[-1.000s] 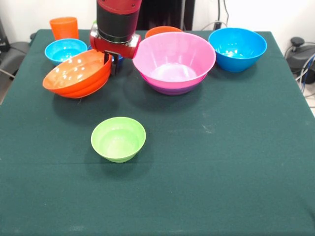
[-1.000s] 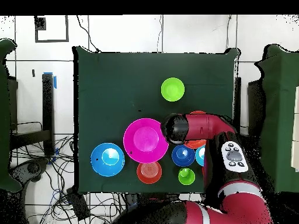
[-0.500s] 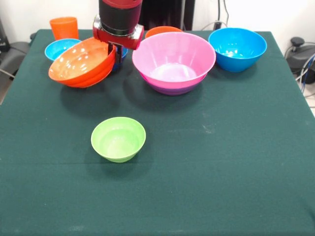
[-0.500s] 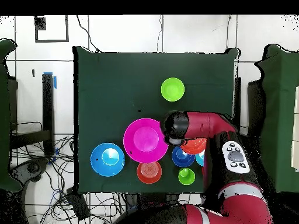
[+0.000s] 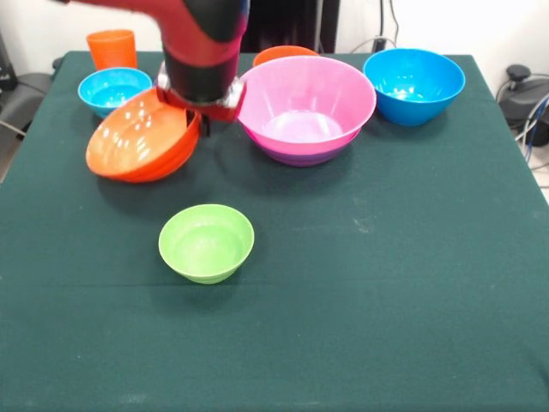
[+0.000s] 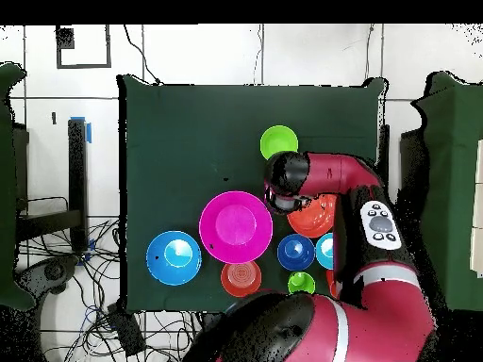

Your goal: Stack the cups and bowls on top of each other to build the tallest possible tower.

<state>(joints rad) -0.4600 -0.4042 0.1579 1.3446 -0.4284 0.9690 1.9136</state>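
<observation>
My gripper [image 5: 197,123] is shut on the right rim of the wide shallow orange bowl [image 5: 137,143] and holds it tilted just above the table, left of the pink bowl [image 5: 304,101]. The pink bowl sits nested in the purple bowl [image 5: 300,156]. The small lime-green bowl [image 5: 206,243] stands alone in front. The big blue bowl [image 5: 413,83] is at the back right. The small light-blue bowl [image 5: 114,88], the orange cup [image 5: 111,47] and the small orange bowl [image 5: 283,54] stand at the back. In the overhead view the held orange bowl [image 6: 311,219] sits beside my gripper [image 6: 288,200], with the dark-blue bowl [image 6: 296,252] and the lime-green cup [image 6: 301,282] nearer the base.
The dark green tablecloth [image 5: 386,283] covers the table. Cables and equipment lie beyond the table's right edge [image 5: 527,103]. My arm [image 6: 377,245] hangs over the back corner and hides part of the small bowls there.
My gripper still holds the wide orange bowl in nearly the same place. The other bowls and cups have not moved.
</observation>
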